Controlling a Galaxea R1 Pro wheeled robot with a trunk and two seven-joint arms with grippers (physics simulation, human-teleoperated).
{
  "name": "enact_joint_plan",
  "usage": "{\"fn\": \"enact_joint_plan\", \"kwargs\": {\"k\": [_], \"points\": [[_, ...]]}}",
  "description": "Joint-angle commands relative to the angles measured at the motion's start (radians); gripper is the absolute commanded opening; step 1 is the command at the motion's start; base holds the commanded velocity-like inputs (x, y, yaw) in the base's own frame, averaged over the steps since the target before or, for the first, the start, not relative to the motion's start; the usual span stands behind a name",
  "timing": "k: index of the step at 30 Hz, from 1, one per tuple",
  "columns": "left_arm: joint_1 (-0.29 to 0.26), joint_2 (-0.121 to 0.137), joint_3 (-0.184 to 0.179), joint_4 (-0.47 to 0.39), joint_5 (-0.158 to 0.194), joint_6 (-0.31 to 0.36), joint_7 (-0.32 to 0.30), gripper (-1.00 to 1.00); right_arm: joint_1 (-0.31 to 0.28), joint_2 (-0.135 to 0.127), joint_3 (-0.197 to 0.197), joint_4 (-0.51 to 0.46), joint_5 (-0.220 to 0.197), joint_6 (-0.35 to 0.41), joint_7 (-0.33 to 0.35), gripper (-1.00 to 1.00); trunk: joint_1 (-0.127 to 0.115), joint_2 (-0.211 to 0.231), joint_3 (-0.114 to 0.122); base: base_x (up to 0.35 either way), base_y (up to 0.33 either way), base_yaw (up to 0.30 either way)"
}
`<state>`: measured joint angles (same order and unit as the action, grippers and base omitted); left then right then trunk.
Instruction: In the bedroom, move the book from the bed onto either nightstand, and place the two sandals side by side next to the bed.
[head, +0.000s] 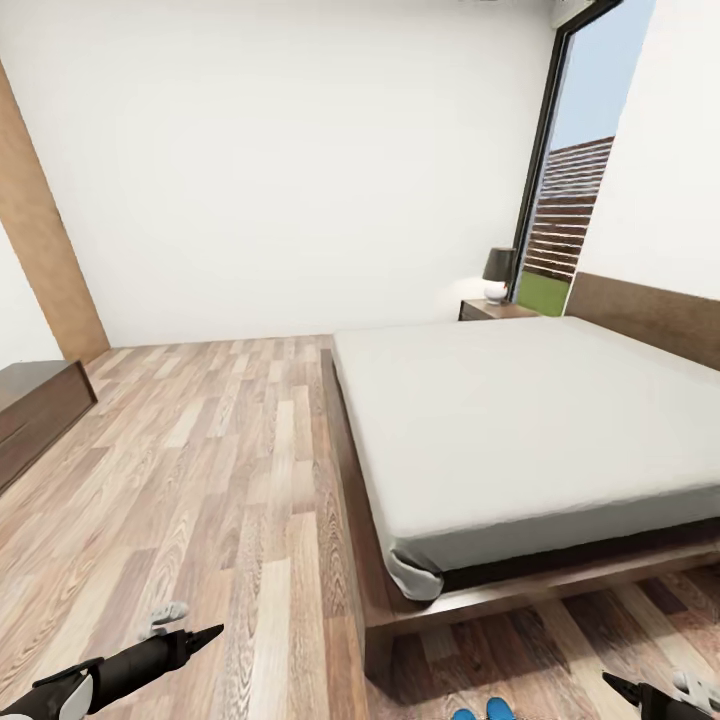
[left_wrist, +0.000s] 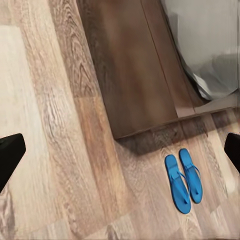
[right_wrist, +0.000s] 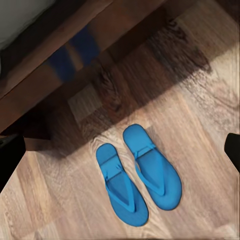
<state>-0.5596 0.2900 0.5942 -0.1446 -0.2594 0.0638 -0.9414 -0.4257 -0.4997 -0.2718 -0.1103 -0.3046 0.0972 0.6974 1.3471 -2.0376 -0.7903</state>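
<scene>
While the robot stands at the foot corner of the bed (head: 520, 420), both arms hang low and idle over the wood-plank floor (head: 200, 480). The two sandals (right_wrist: 137, 175) lie flat on the floor just off that corner of the dark bed frame, side by side, toes pointing the same way, their inner edges touching or nearly so. In the head view just their tips (head: 483, 712) peek in at the bottom edge, between the arms.

To my eye the sandal part of the task looks finished, since they sit paired right beside the bed. The book is the open question: the mattress is bare as far as I can see, and the far nightstand (head: 497, 309) by the window carries a small lamp (head: 498, 272), but I can't make out a book on it from here. So the step in hand seems to be checking or closing out. If the book is still to be moved, the next move calls for turning or rolling to find it first.

The left gripper (left_wrist: 120, 150) has its dark fingertips wide apart at the two sides of its wrist view, with nothing between them but floor. The right gripper (right_wrist: 120, 150) is spread just as wide, likewise holding nothing and touching nothing, hovering above the sandals.
</scene>
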Motion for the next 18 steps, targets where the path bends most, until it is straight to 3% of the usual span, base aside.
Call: {"fn": "enact_joint_plan", "kwargs": {"k": [1, 18], "points": [[0.0, 0.0, 0.009, -0.001, -0.007, 0.007, -0.005, 1.0, -0.001, 0.0, -0.006, 0.0, -0.004, 0.01, 0.004, 1.0, 0.0, 0.0, -0.001, 0.0, 0.0, -0.281], [0.0, 0.0, 0.009, -0.001, -0.007, 0.007, -0.005, 1.0, -0.001, 0.0, -0.006, 0.0, -0.004, 0.01, 0.004, 1.0, 0.0, 0.0, -0.001, 0.0, 0.0, -0.281]]}}
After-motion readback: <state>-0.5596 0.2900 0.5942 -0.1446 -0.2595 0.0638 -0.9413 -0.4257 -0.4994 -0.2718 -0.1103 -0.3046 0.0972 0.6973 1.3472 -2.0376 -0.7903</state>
